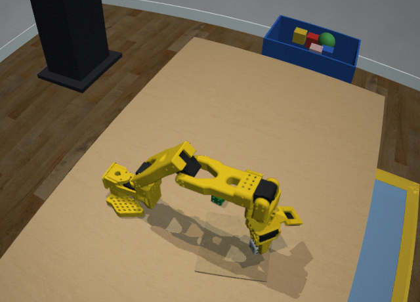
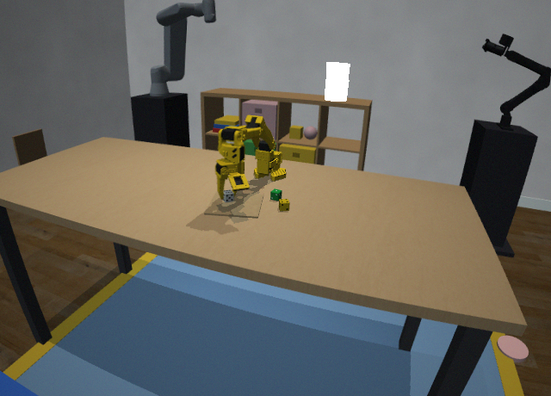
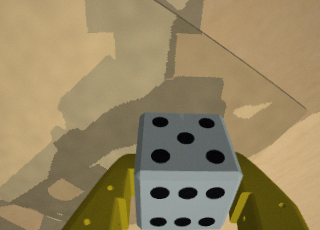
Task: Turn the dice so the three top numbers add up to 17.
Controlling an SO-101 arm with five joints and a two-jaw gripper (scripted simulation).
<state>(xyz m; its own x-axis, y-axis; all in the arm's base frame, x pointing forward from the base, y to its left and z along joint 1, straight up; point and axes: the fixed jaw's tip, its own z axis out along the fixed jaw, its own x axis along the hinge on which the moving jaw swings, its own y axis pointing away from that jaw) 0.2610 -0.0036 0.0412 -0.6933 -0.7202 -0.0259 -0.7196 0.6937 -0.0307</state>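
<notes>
My gripper (image 1: 258, 250) (image 2: 225, 195) (image 3: 186, 212) is shut on a grey die (image 1: 253, 247) (image 2: 228, 196) (image 3: 186, 165). It holds the die low over the right part of the thin see-through mat (image 1: 212, 264) (image 2: 249, 210) (image 3: 150, 50). In the wrist view the die shows a five on the face turned away from the fingers and a six on the face towards the camera. I cannot tell whether the die touches the mat. A green die (image 1: 216, 200) (image 2: 275, 194) and a yellow die (image 2: 283, 204) lie on the bare table beside the mat. In the top view the arm hides the yellow die.
The arm's base (image 1: 125, 203) stands on the table left of the mat. A blue bin (image 1: 308, 60) with blocks stands beyond the table's far end. A black pedestal (image 1: 71, 31) stands on the floor. A shelf (image 2: 284, 125) stands behind the table.
</notes>
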